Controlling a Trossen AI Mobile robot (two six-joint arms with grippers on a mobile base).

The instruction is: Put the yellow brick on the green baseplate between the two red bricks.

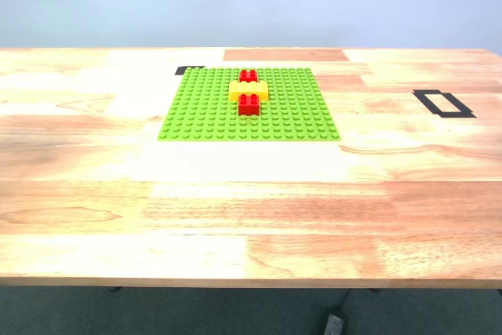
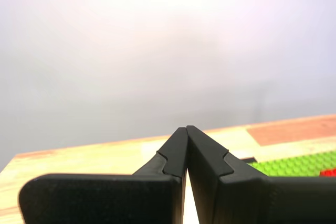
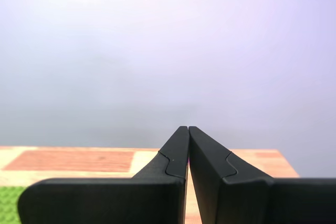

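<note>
Item: yellow brick [image 1: 249, 91], oblong, seated on the green baseplate [image 1: 204, 111] on the worktop [image 1: 251, 217]. Position: directly between the two red bricks, the far red brick [image 1: 248, 75] touching one long side and the near red brick [image 1: 249, 103] touching the other, all three forming one short column. Long axis: it ran across the exterior view, from that view's left to its right, at right angles to the line joining the reds. Judged state of task: placement appeared complete, with nothing left to carry. Hands: the first hand [image 2: 186, 128] had its fingers pressed together at the tips, holding nothing; the second hand [image 3: 187, 127] likewise, tips meeting, empty. Both were raised off the worktop and aimed toward the far wall; only a dark tip of one showed in the exterior view, at its top left edge. Bearing from hands: the first wrist view caught an edge of the baseplate and a sliver of red low to one side; the second wrist view caught only a corner of green. Which hand stood nearer the brick could not be told. Other marks: black tape outline [image 1: 443, 103] on the worktop, well apart from the baseplate.
</note>
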